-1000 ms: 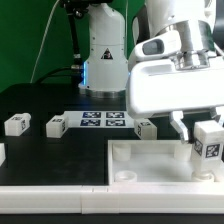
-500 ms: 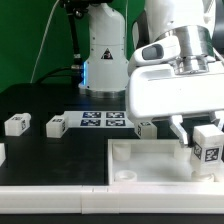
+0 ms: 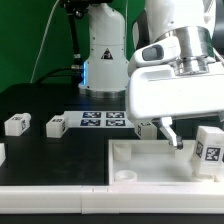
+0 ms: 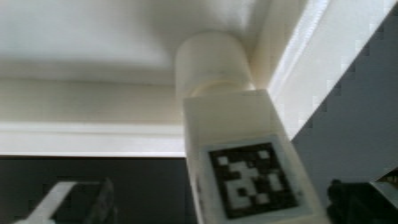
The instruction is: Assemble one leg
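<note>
Gripper (image 4: 222,203) jaws now released off small chunky white tagged plastic leg (image 3: 210,150), leaning at corner of wide white rimmed tray (image 3: 113,152); not properly seated.

Stuff lying around on the black table (image 3: 40,100), green curtain (image 3: 25,40) behind

From where I'm standing, the marker board (image 3: 103,120) lies flat mid-table. The big white tray (image 3: 150,152), with its raised rim and a round corner socket (image 3: 124,175), sits in front of it toward the exterior view's right. Two small white tagged blocks, the outer block (image 3: 17,124) and the inner block (image 3: 56,125), sit apart from each other on the exterior view's left. Another little block (image 3: 146,127) is just beside the board's right end. A thin pale cable (image 3: 45,45) hangs down across the curtain.
</note>
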